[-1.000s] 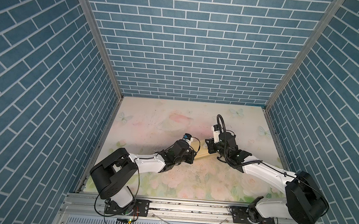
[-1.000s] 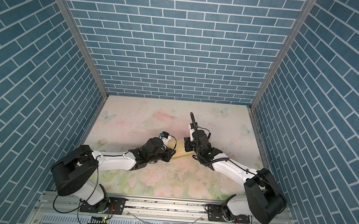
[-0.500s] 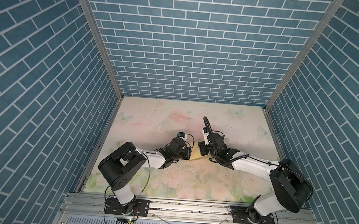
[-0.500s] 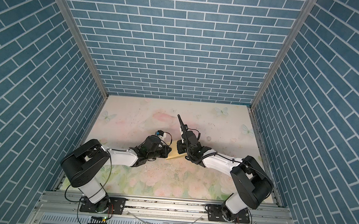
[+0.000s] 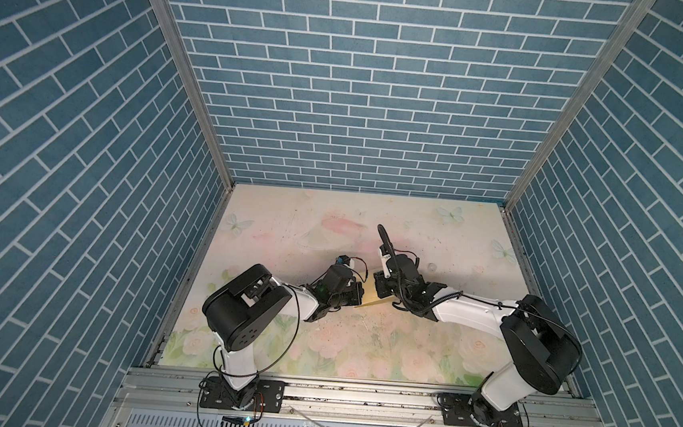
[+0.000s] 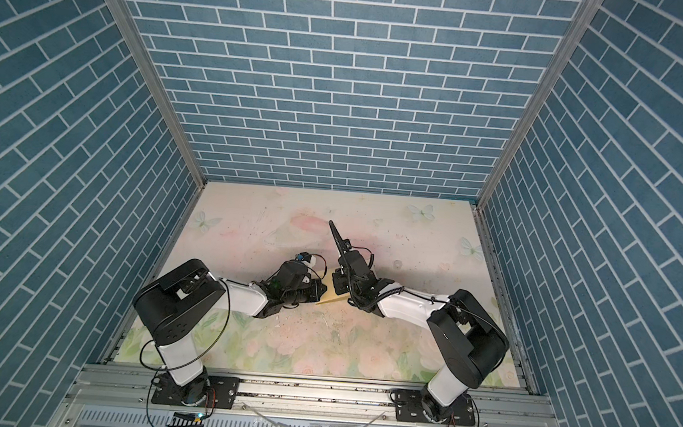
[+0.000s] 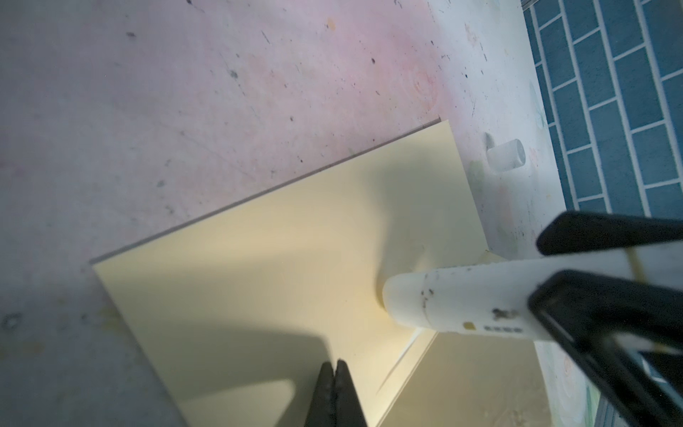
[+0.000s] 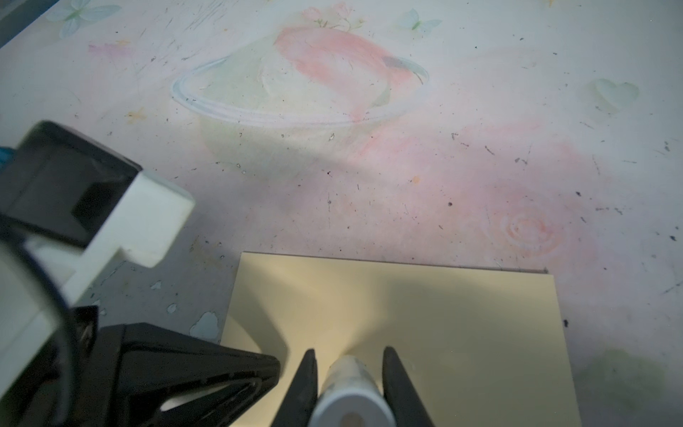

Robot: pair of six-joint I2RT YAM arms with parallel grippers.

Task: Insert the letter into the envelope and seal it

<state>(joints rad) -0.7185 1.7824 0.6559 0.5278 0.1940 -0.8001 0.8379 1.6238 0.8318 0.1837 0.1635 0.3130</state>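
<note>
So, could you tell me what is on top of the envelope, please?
On the envelope: the right claw's glue stick tip and the shut left claw. Its inside is covered.

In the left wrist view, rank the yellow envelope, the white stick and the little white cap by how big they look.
1. Pale yellow paper envelope, clearly largest.
2. White cylindrical plastic stick, near the camera, so possibly inflated.
3. Small white plastic cap, smallest; it lies farther off.

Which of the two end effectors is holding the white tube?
The right end effector: its jaws clasp the white tube. The left end effector is shut, its fingers pressed together.
</note>
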